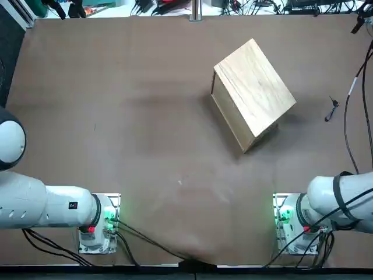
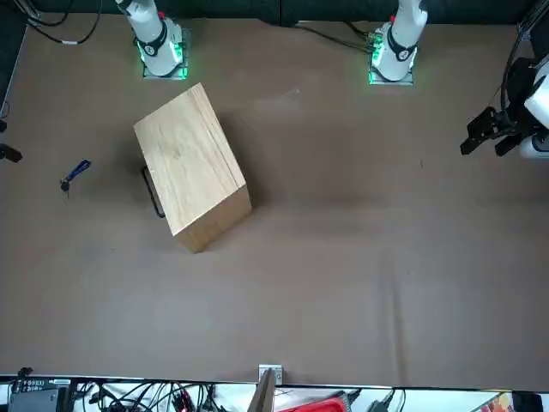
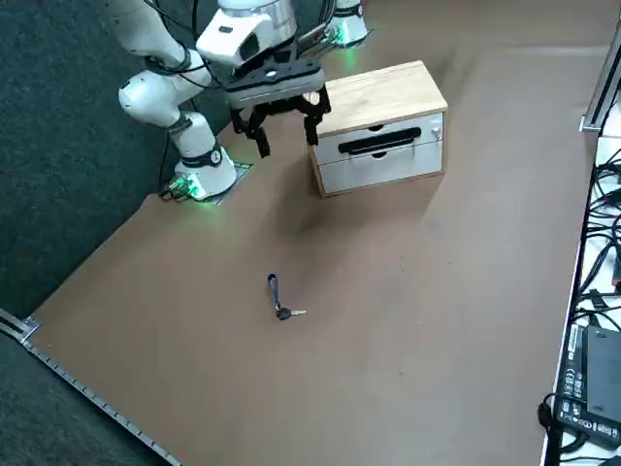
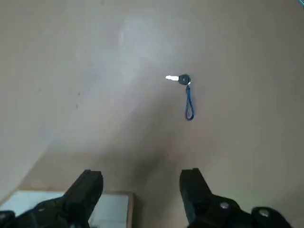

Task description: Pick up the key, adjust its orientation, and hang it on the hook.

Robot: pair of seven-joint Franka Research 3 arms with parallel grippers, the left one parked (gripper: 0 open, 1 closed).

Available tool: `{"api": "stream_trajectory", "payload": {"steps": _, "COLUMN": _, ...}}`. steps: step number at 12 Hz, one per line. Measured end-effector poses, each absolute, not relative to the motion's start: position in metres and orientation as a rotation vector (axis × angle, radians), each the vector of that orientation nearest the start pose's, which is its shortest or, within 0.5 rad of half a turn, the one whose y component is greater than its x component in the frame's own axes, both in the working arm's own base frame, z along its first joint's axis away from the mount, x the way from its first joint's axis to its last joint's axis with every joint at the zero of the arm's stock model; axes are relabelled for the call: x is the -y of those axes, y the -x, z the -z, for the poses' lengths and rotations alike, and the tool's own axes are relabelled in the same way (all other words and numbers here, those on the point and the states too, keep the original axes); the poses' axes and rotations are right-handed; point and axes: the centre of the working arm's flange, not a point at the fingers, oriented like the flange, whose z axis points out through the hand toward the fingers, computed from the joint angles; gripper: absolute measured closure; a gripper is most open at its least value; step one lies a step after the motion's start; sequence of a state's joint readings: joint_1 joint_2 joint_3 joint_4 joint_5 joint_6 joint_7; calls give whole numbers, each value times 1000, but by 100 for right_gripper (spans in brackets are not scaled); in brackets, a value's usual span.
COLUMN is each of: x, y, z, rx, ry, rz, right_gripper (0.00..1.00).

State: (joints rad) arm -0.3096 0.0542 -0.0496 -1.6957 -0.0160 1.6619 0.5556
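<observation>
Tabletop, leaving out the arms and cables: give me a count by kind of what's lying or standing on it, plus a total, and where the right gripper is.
Black-headed metal key with blue strap loop: 1
Pale wooden box with white drawers: 1
Total: 2
Right gripper: raised above the table, jaws apart.

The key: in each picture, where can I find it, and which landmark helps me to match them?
Top view: the key is at right, beside the wooden box.
Front view: at left, beside the box.
Right side view: left of centre, nearer than the box.
Right wrist view: past the two fingertips of the open right hand.
Shared landmark: the wooden box, partly seen in the wrist view.
</observation>
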Motion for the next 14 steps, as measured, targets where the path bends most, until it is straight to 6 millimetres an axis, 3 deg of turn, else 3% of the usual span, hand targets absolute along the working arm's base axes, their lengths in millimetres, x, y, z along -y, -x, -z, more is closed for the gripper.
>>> {"api": "stream_trajectory", "payload": {"steps": 7, "x": 241, "y": -491, "z": -515, "rx": -1674, "ry": 2671, "rz": 28, "right_gripper": 0}}
{"api": "stream_trajectory", "payload": {"steps": 14, "x": 258, "y": -468, "z": -447, "rx": -1768, "ry": 2611, "rz": -1, "right_gripper": 0}}
